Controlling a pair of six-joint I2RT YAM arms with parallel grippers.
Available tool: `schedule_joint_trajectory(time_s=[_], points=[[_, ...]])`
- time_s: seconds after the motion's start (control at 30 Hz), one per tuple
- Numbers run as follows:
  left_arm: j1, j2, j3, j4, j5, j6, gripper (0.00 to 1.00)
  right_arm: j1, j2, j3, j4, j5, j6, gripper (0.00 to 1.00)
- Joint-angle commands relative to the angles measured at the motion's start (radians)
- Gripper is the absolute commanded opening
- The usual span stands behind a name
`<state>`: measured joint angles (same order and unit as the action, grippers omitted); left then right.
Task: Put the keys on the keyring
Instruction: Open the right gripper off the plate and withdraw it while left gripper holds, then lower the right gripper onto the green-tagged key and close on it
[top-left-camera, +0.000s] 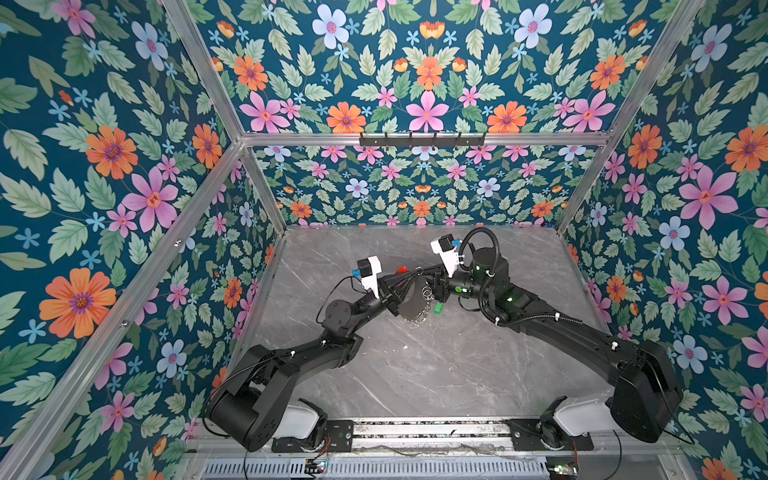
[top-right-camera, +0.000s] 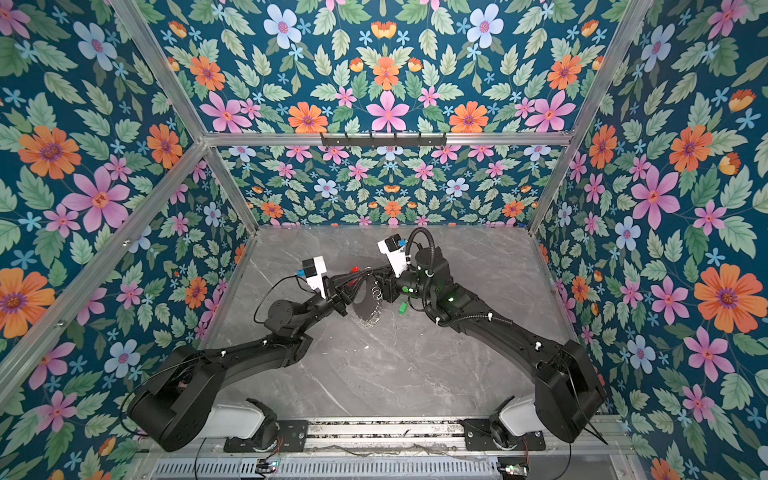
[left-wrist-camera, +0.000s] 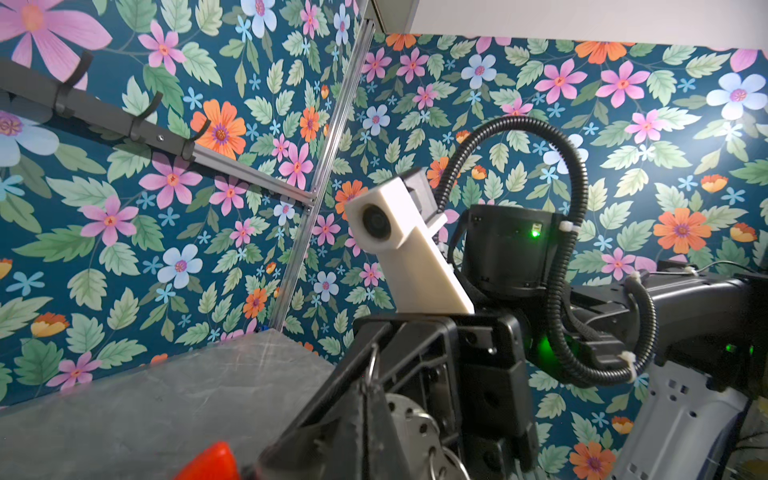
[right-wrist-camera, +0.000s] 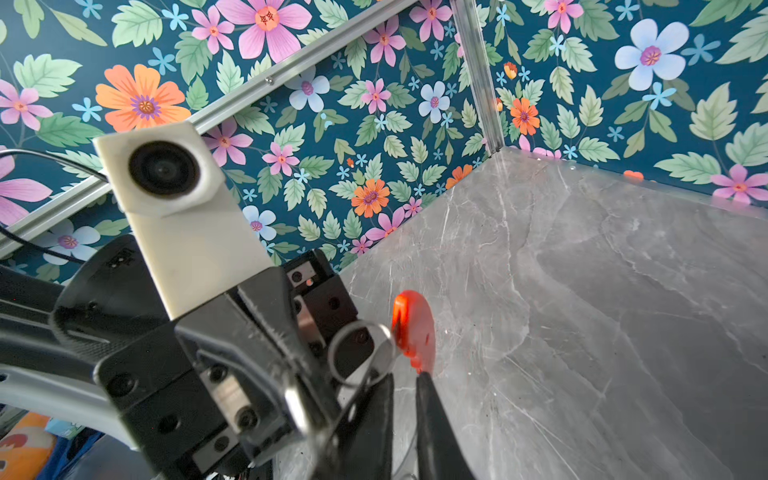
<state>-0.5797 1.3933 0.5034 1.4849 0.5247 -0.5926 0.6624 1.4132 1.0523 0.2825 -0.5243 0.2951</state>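
The left gripper is clamped shut on the keyring and holds it lifted off the bench. The ring is turned so that its rim of small silver loops faces the right gripper, probably to steady it while the other arm works at a loop. The green key sits just beside the right gripper on its near side and apart from the ring. Both top views show it, but not whether it lies on the bench or hangs from something. Neither wrist view shows the key at all. The right wrist view adds detail that the top views lack. Its own dark fingers stand almost together with a sliver of bench between them, and their tips are at the lower end of the red plastic arc, next to one silver loop. I cannot tell whether they pinch anything. The left wrist view shows the grey metal of the ring against its closed fingers. Judging by this, the key is not yet on the ring.
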Motion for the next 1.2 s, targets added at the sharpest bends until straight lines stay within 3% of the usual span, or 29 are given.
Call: schedule_joint_trajectory(time_s=[0.0,0.33,0.5,0.6,0.8,1.07,1.17], points=[[-0.002,0.004,0.000,0.102,-0.031,-0.020,0.00,0.003,-0.022,-0.007,0.048,0.004,0.014,0.13],[-0.003,-0.057,0.019,-0.134,-0.055,0.074,0.00,-0.006,-0.130,-0.031,-0.218,0.347,-0.017,0.17],[-0.005,-0.093,-0.007,-0.241,-0.094,0.201,0.00,-0.037,-0.175,-0.113,-0.330,0.523,0.065,0.30],[-0.005,-0.119,-0.019,-0.306,-0.108,0.262,0.00,-0.064,-0.196,-0.225,-0.330,0.574,0.164,0.32],[-0.003,-0.163,-0.051,-0.320,-0.112,0.272,0.00,-0.068,-0.133,-0.423,-0.165,0.567,0.292,0.33],[-0.003,-0.216,-0.070,-0.382,-0.145,0.287,0.00,-0.075,0.133,-0.187,-0.377,0.645,0.518,0.36],[-0.003,-0.234,-0.090,-0.383,-0.174,0.306,0.00,-0.076,0.232,-0.068,-0.476,0.621,0.607,0.34]])
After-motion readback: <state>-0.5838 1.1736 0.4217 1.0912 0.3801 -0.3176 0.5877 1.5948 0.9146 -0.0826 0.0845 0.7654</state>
